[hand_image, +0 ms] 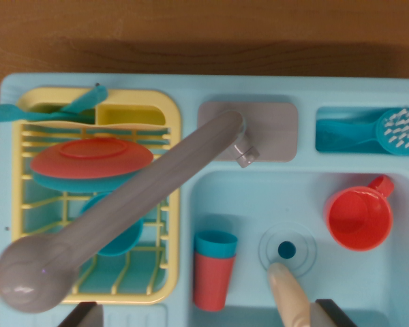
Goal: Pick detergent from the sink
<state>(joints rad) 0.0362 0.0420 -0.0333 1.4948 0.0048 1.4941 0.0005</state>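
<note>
- Yellow drying rack point(169, 204) fills the sink unit's point(191, 85) left side, holding a red plate point(88, 158) over teal dishes; I keep well away from it.
- Grey faucet point(133, 204) swings diagonally across the rack, its spout end near the front-left corner, so my descent must stay right of it.
- Inside the basin, a red-and-teal cup point(214, 272) lies left of the drain point(286, 250).
- I judge the cream bottle point(288, 296) at the basin's front edge, touching the drain ring, to be the detergent.
- My gripper point(204, 315) shows two dark fingertips point(78, 315) spread wide, pinching nothing.
- I should centre over the bottle, then lower straight, avoiding the cup.
- A red mug point(358, 218) sits by the basin's right wall.
</note>
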